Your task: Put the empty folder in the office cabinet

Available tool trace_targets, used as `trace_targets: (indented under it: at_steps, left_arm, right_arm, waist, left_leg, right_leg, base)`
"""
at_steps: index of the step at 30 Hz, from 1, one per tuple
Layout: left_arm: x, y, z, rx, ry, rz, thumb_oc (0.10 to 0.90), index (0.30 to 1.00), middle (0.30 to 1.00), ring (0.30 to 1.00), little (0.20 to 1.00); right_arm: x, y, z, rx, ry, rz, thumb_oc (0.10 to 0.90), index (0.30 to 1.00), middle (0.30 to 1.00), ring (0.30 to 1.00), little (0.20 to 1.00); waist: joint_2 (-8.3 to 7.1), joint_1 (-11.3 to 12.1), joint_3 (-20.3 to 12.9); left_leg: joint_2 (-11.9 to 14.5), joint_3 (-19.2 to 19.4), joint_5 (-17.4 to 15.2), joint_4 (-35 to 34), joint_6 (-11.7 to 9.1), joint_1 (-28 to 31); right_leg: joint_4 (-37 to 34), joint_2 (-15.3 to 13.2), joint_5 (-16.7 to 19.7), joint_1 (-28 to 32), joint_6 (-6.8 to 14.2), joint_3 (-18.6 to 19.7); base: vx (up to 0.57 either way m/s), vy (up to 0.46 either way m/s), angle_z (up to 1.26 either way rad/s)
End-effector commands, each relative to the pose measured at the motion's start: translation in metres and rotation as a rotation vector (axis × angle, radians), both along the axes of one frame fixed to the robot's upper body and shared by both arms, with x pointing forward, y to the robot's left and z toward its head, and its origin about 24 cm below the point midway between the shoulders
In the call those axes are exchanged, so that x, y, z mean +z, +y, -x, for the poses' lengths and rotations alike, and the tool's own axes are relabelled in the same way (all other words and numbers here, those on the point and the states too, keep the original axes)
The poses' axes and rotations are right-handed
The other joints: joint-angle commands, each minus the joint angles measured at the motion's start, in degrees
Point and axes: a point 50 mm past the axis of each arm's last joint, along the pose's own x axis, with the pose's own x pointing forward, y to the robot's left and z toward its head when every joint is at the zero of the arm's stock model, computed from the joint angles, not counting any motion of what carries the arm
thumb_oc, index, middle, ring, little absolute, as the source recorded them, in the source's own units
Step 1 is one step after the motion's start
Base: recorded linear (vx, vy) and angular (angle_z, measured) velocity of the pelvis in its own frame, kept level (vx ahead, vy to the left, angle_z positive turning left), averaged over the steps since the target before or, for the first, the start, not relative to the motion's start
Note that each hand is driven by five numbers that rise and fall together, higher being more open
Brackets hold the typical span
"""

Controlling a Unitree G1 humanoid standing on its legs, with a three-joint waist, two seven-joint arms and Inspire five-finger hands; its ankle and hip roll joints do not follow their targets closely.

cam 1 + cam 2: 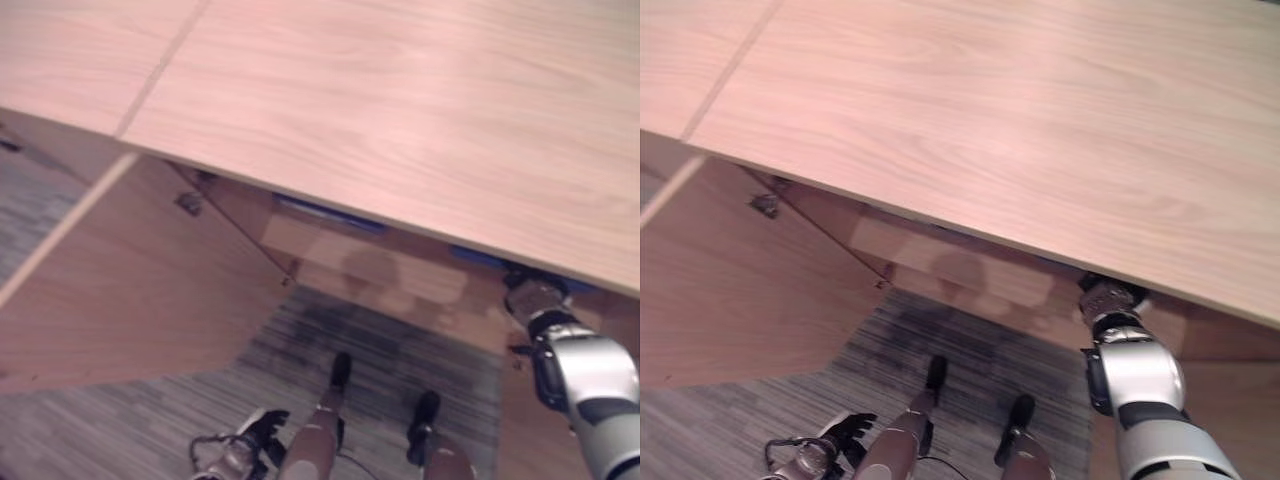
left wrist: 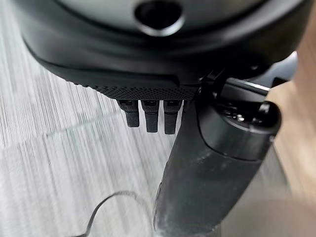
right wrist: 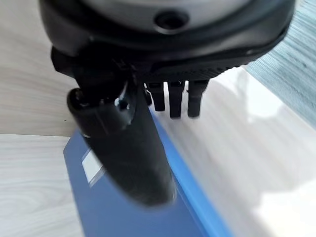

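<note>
A wide pale wooden cabinet top (image 1: pixel 400 110) fills the upper part of the head views, seen from above. Beneath its front edge the cabinet is open, with a wooden door (image 1: pixel 120 290) swung out on the robot's left over grey striped carpet (image 1: pixel 390 360).

The right arm reaches in under the top on the right side, and the right hand (image 3: pixel 173 94) is inside the cabinet. In its wrist view, the thumb lies across a blue folder (image 3: pixel 123 207) that rests on the pale wooden shelf (image 3: pixel 29 187) of the cabinet, against a lighter inner wall. The fingers (image 3: pixel 175 101) point straight out past the folder's edge and are not curled round it, so the hand looks relaxed and open, with its thumb on or just over the folder's cover. A strip of blue also shows under the top's edge in the left eye view.

The left hand (image 1: pixel 255 440) hangs low by the carpet, fingers (image 2: pixel 150 116) straight and holding nothing.
</note>
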Motion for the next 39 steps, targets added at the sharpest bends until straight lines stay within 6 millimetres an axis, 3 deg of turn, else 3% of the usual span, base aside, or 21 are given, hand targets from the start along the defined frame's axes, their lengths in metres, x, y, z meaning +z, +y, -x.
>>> trace_targets:
  at_steps: [1, 3, 4, 5, 13, 16, 23, 27, 33, 39]
  left_arm:
    - [-0.007, -0.003, 0.014, 0.029, 0.040, 0.008, 0.800, 0.900, 0.900, 0.900, 0.900]
    - [-0.008, -0.003, 0.016, 0.037, 0.046, 0.010, 0.800, 0.900, 0.900, 0.900, 0.900]
    - [-0.008, -0.005, 0.014, 0.051, 0.048, 0.018, 0.800, 0.900, 0.900, 0.900, 0.900]
    - [-0.008, -0.005, 0.014, 0.051, 0.047, 0.018, 0.800, 0.900, 0.900, 0.900, 0.900]
    - [-0.012, -0.016, 0.020, 0.038, 0.074, 0.052, 0.800, 0.900, 0.900, 0.900, 0.900]
    - [-0.013, -0.018, 0.023, 0.027, 0.088, 0.053, 0.800, 0.900, 0.900, 0.900, 0.900]
    - [-0.019, -0.027, 0.040, 0.030, 0.140, 0.085, 0.800, 0.900, 0.900, 0.900, 0.900]
    - [-0.022, -0.028, 0.047, 0.069, 0.156, 0.094, 0.800, 0.900, 0.900, 0.900, 0.900]
    - [-0.026, -0.022, 0.061, 0.166, 0.203, 0.104, 0.800, 0.900, 0.900, 0.900, 0.900]
    - [-0.027, -0.024, 0.066, 0.222, 0.221, 0.126, 0.800, 0.900, 0.900, 0.900, 0.900]
  right_arm:
    - [0.072, 0.015, -0.033, 0.085, -0.321, 0.071, 0.800, 0.900, 0.900, 0.900, 0.900]
    - [0.064, 0.021, -0.033, 0.097, -0.310, 0.058, 0.800, 0.900, 0.900, 0.900, 0.900]
    - [0.045, 0.033, -0.030, 0.110, -0.282, 0.014, 0.800, 0.900, 0.900, 0.900, 0.900]
    - [0.045, 0.033, -0.030, 0.109, -0.283, 0.014, 0.800, 0.900, 0.900, 0.900, 0.900]
    - [-0.023, 0.072, -0.011, 0.141, -0.193, -0.140, 0.800, 0.900, 0.900, 0.900, 0.900]
    - [-0.031, 0.072, -0.007, 0.140, -0.171, -0.159, 0.800, 0.900, 0.900, 0.900, 0.900]
    - [-0.086, 0.092, 0.026, 0.183, -0.106, -0.224, 0.800, 0.900, 0.900, 0.900, 0.900]
    - [-0.098, 0.105, 0.040, 0.256, -0.151, -0.212, 0.800, 0.900, 0.900, 0.900, 0.900]
    - [-0.121, 0.112, 0.076, 0.372, -0.201, -0.182, 0.800, 0.900, 0.900, 0.900, 0.900]
    - [-0.119, 0.116, 0.091, 0.471, -0.260, -0.154, 0.800, 0.900, 0.900, 0.900, 0.900]
  waist:
    - [-2.03, 2.8, 0.1]
    - [-2.26, 2.7, 0.0]
    - [-2.66, 2.4, -0.3]
    - [-2.60, 2.4, -0.2]
    - [-4.19, 2.1, -3.0]
    - [-4.60, 2.4, -3.9]
    - [-5.94, 1.8, -6.8]
    - [-6.29, 0.6, -7.7]
    - [-6.61, -2.6, -10.0]
    - [-6.89, -5.0, -11.8]
  left_leg:
    - [4.9, -4.9, -8.1, -0.8, -5.4, 4.5]
    - [4.9, -4.8, -8.2, -0.9, -5.4, 4.7]
    - [5.2, -4.6, -8.7, -0.7, -5.5, 5.2]
    - [5.1, -4.7, -8.3, -0.8, -5.4, 5.1]
    - [5.4, -4.4, -9.0, -0.9, -5.4, 7.7]
    - [5.5, -4.5, -9.3, -0.9, -5.5, 8.8]
    - [5.4, -3.5, -10.0, -1.3, -5.6, 12.6]
    - [5.5, -2.2, -10.2, -1.5, -5.6, 14.2]
    - [5.9, -0.1, -11.3, -1.5, -5.6, 17.5]
    - [6.1, 1.7, -12.0, -1.5, -5.4, 19.9]
  right_leg:
    - [5.3, -4.2, -7.4, 3.0, 4.6, 1.8]
    - [5.2, -4.2, -7.3, 3.3, 4.6, 1.8]
    - [4.9, -4.1, -7.7, 4.1, 4.7, 1.9]
    - [4.7, -4.1, -7.1, 4.0, 4.7, 1.9]
    - [1.6, -3.7, -5.9, 7.7, 5.0, 1.2]
    - [0.6, -3.5, -5.7, 9.1, 5.0, 1.0]
    - [-4.0, -2.5, -4.4, 14.3, 5.3, 1.0]
    - [-5.4, -2.3, -3.6, 15.7, 5.5, 1.6]
    - [-7.1, -2.3, -2.8, 18.0, 5.7, 2.8]
    - [-7.7, -2.5, -2.3, 19.1, 5.8, 3.9]
  base:
    - [0.00, 0.011, 0.07]
    - [0.02, -0.002, 0.02]
    - [0.00, 0.000, 0.00]
    - [0.00, 0.000, 0.00]
    - [0.04, 0.000, 0.00]
    - [0.06, -0.004, -0.02]
    - [0.07, 0.007, 0.05]
    - [0.04, 0.030, -0.08]
    - [0.05, 0.040, -0.22]
    - [0.03, 0.025, -0.16]
